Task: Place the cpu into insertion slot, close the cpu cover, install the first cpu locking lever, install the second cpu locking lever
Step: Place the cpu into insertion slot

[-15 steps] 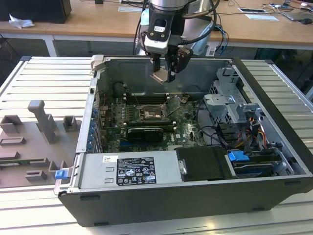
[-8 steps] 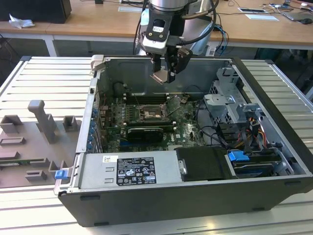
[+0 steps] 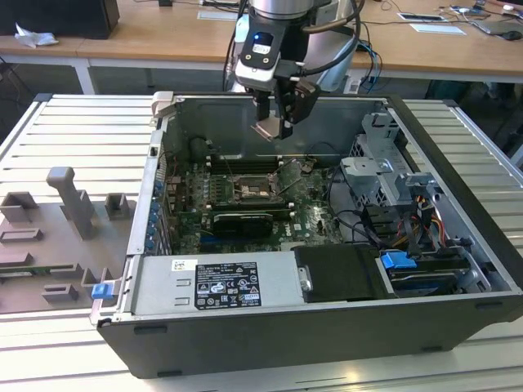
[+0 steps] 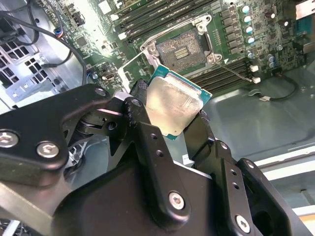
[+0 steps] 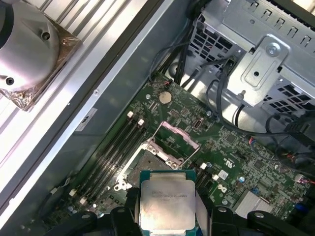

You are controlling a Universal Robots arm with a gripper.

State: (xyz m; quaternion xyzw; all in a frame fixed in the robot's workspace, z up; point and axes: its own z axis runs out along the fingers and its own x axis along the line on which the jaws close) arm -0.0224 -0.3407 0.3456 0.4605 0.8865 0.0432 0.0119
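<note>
Clearly only the pick is done: the black gripper point(image 4: 171, 112) pinches the flat silvery square cpu point(image 5: 166, 201) above the empty black square insertion slot point(image 4: 183, 46).

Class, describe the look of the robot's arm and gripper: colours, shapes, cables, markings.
The arm is silver-grey, with black cables looping beside it. The gripper is black, with angular fingers fastened by silver screws; a blue light sits on the wrist.
</note>
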